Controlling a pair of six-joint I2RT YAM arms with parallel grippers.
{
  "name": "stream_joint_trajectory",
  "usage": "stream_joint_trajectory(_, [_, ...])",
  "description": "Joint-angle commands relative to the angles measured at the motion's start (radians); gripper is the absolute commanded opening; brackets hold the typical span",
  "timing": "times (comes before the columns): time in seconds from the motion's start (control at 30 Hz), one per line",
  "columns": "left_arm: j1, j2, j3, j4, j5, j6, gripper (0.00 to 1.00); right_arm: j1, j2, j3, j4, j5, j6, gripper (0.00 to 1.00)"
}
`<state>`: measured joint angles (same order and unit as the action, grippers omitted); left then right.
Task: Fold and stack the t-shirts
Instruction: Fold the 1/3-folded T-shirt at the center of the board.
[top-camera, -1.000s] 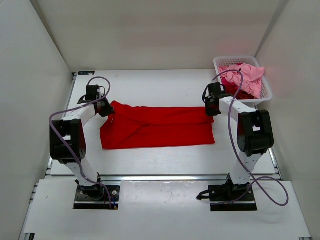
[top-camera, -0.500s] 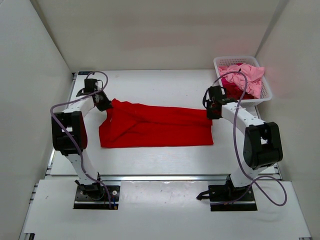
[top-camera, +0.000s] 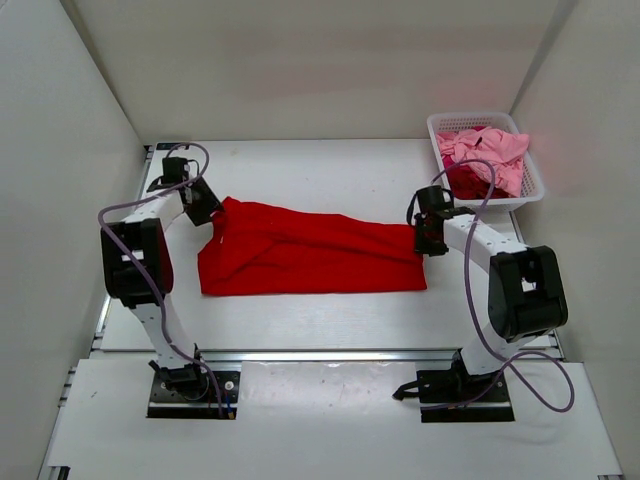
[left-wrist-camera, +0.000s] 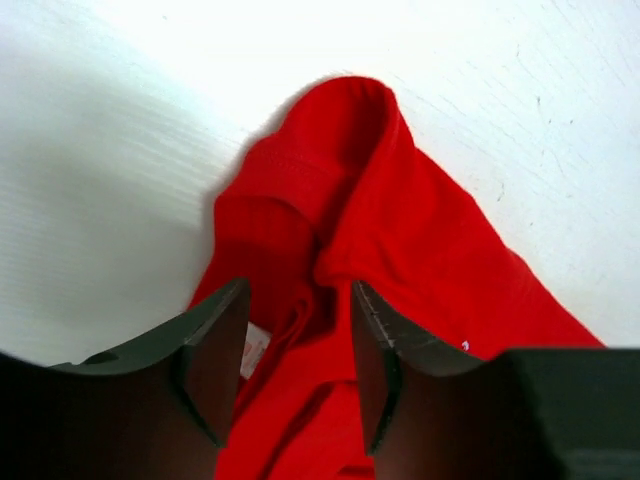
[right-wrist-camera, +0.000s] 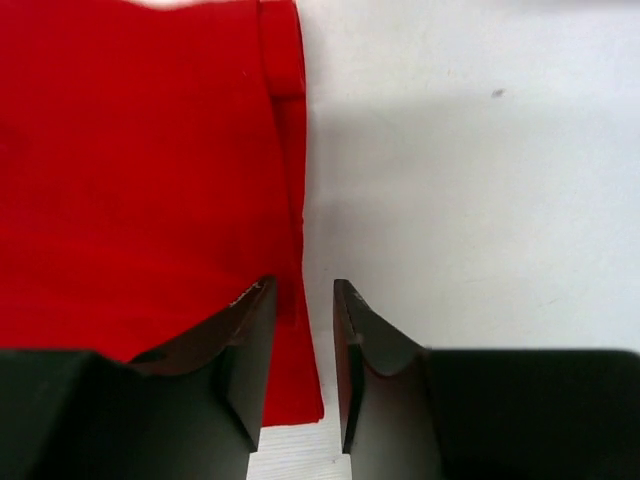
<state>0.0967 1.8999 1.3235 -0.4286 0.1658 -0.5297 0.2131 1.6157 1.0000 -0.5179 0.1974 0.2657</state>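
A white desk (top-camera: 320, 320) stands inside plain white walls (top-camera: 300, 70), and both arms reach over it from their bases at the near edge. The bright red t-shirt (top-camera: 310, 260) lies flat in the middle of the desk, folded into a long band that runs from left to right; its left end is wider and a little wrinkled. The left end effector (left-wrist-camera: 298, 300) is at the far left corner of this shirt. Its fingers stand apart, and a raised fold of the red cloth lies in the gap between them, not pressed from the sides. The right end effector (right-wrist-camera: 303, 290) is at the right end of the shirt, low over the hem. It is also open: one finger is over the red edge, the other is over the bare desk. In the far right corner stands a white lattice basket (top-camera: 535, 185). It holds a crumpled light pink t-shirt (top-camera: 495, 150) with dark red cloth (top-camera: 465, 183) just beside it.
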Motion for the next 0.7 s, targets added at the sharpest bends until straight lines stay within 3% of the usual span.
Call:
stream_joint_trajectory(0.0, [0.011,-0.113,-0.046,0.042,0.018,-0.009,0.57,0.002,-0.046,0.064,0.022,0.02,-0.006,0.28])
stream_joint_trajectory(0.17, [-0.066,-0.283,-0.144,0.057,0.004,-0.007,0.43,0.051,-0.049,0.075,0.005,-0.01,-0.007,0.29])
stream_joint_trajectory(0.33, [-0.069,-0.427,-0.384,0.096,0.057,-0.01,0.36,0.065,-0.007,0.037,0.084,-0.096,0.033,0.17])
stream_joint_trajectory(0.4, [-0.062,-0.446,-0.433,0.082,0.044,0.002,0.38,0.055,0.027,0.026,0.111,-0.124,0.041,0.15])
stream_joint_trajectory(0.57, [-0.113,-0.479,-0.539,0.071,-0.009,0.025,0.59,0.04,0.043,0.011,0.127,-0.141,0.066,0.13])
stream_joint_trajectory(0.67, [-0.138,-0.51,-0.578,0.117,-0.022,0.01,0.6,0.077,-0.011,0.005,0.128,-0.104,0.066,0.15])
